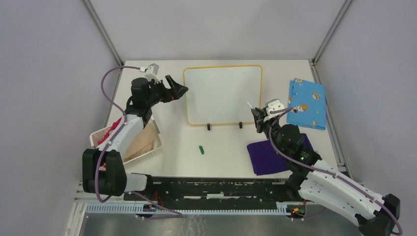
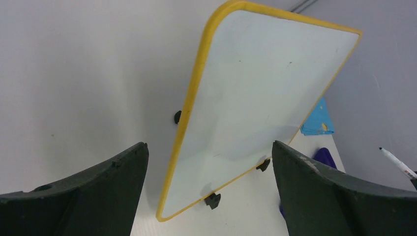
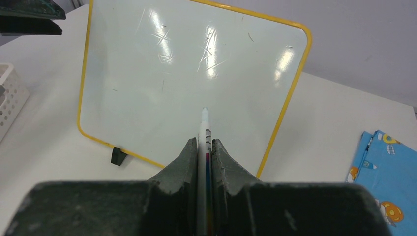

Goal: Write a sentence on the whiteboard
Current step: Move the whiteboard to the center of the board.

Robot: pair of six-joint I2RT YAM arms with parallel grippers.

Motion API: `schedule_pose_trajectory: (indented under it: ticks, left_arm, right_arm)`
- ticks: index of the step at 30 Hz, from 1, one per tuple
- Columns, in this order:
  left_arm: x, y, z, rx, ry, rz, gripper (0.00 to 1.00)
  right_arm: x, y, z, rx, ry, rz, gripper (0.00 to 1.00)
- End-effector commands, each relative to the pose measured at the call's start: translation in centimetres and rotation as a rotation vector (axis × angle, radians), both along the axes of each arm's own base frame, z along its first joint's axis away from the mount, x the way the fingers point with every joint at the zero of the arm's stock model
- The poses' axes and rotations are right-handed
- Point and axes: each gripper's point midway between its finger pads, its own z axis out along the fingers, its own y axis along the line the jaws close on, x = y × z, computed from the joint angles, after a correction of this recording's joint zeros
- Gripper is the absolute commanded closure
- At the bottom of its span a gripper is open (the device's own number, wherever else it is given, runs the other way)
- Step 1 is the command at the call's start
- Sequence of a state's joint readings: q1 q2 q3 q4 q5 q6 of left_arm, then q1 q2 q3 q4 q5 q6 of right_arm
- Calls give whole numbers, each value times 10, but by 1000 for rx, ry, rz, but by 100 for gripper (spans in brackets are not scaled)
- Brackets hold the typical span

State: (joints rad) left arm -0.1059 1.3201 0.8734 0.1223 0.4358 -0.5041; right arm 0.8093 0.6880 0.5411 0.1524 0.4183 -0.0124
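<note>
The whiteboard (image 1: 223, 93) stands propped on small black feet toward the far edge of the tabletop (image 1: 221, 157), its face blank, with no sentence on it yet; the right pincer (image 3: 204, 145) is clenched on a marker (image 3: 204, 123), tip aimed at the board but apart from it; the left pincer (image 1: 177, 87) hangs released just beside the board's left rim; steadying that rim first seems wise, then starting high and left with light pressure, lest the tilted board slide back.

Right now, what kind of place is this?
Probably a robot lab booth: grey walls around a white table, a left arm and a right arm bolted at its edge, and a whiteboard.
</note>
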Motion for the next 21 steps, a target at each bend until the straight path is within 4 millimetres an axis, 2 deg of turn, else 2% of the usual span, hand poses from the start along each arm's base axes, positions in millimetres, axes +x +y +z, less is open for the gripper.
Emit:
schedule_pose_trajectory:
  ticks: [1, 4, 6, 12, 17, 21]
  left_arm:
    - [6, -28, 21, -57, -112, -176, 0]
    - [14, -23, -5, -12, -89, -160, 0]
    - [12, -25, -17, -1, -105, -191, 1]
    - [4, -29, -20, -64, -200, -279, 2]
    - [-4, -41, -28, -133, -222, -378, 8]
    - [-8, -43, -35, -156, -251, -388, 13]
  right_arm:
    - [-2, 6, 17, 42, -27, 32, 100]
    - [-6, 12, 19, 64, -14, 70, 100]
    - [-10, 16, 17, 61, -13, 102, 100]
    - [-18, 29, 17, 52, -19, 193, 100]
    - [-19, 34, 21, 48, -24, 217, 100]
    - [-18, 36, 22, 44, -23, 223, 100]
